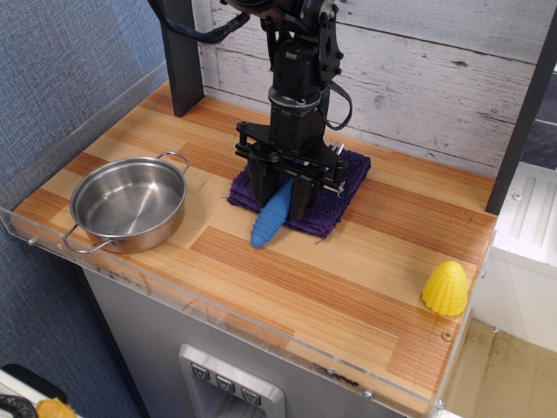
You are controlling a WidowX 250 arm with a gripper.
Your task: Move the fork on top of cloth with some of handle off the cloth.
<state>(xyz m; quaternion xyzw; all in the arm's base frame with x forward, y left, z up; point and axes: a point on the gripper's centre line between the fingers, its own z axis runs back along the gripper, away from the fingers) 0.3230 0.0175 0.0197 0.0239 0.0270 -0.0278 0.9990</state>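
Observation:
The dark purple cloth (pixel 338 178) lies on the wooden table near the back wall. My gripper (pixel 284 193) stands low over the cloth's front left part. Its fingers (pixel 301 197) are closed on either side of the fork's blue ribbed handle (pixel 271 218). The handle slants down and to the left, and its free end reaches past the cloth's front edge onto the bare wood. The fork's metal head is hidden behind the gripper.
A steel pot (pixel 129 203) stands on the left of the table (pixel 287 279). A yellow ridged cone-shaped thing (pixel 446 288) sits at the front right corner. A dark post (pixel 180 52) stands at the back left, and a clear low rim (pixel 87 261) edges the table.

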